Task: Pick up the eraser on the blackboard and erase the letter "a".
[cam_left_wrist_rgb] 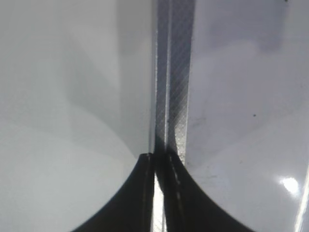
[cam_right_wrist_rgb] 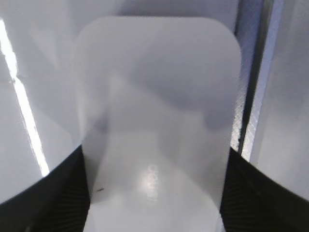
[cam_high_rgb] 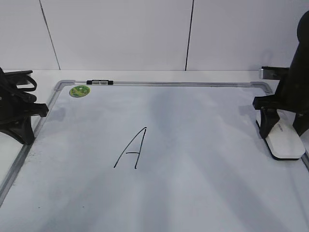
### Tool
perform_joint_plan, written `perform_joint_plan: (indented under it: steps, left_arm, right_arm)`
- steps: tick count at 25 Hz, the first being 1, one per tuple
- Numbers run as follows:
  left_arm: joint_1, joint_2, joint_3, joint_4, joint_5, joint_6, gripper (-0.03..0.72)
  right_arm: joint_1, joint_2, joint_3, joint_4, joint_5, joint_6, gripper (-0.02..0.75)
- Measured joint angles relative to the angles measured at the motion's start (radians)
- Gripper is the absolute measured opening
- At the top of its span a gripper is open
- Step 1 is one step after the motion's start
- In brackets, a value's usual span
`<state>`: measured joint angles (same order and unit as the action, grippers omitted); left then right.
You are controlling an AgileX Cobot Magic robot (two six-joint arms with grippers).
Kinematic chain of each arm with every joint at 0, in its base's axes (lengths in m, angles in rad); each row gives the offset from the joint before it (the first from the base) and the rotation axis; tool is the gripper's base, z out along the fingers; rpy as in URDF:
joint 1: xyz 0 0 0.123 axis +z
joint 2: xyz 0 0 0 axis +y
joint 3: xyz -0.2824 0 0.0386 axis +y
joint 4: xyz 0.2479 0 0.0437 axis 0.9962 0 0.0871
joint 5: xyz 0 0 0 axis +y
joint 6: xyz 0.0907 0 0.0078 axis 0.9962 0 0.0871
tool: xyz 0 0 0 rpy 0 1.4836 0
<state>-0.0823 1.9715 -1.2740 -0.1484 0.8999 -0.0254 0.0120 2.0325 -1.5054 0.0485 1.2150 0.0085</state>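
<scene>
The eraser point(cam_high_rgb: 286, 141) is gripped by the right claw point(cam_right_wrist_rgb: 154, 203) at the whiteboard's point(cam_high_rgb: 193, 159) right edge, its fingers pressed against both sides. The left claw point(cam_left_wrist_rgb: 159, 193) is held closed and empty over the board's left frame. A capital "A" point(cam_high_rgb: 131, 149) is seen mid-board; a green sticker point(cam_high_rgb: 79, 90) sits near the far-left corner.

Left gripper point(cam_left_wrist_rgb: 155, 193) low at the left edge, fingers pressed together. Right gripper point(cam_right_wrist_rgb: 154, 193) pointed down at the right edge, fingers point(cam_right_wrist_rgb: 58, 193) clamped on the eraser point(cam_right_wrist_rgb: 157, 121).
</scene>
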Motion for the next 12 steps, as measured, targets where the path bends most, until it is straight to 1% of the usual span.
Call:
perform_joint_plan:
  steps: [9, 12]
  left_arm:
    - [0.000, 0.000, 0.000, 0.000, -0.006, 0.000, 0.015]
    - [0.000, 0.000, 0.000, 0.000, -0.007, 0.000, 0.015]
  right_arm:
    - [0.000, 0.000, 0.000, -0.002, -0.002, -0.001, 0.554]
    - [0.000, 0.002, 0.000, -0.008, -0.002, -0.001, 0.589]
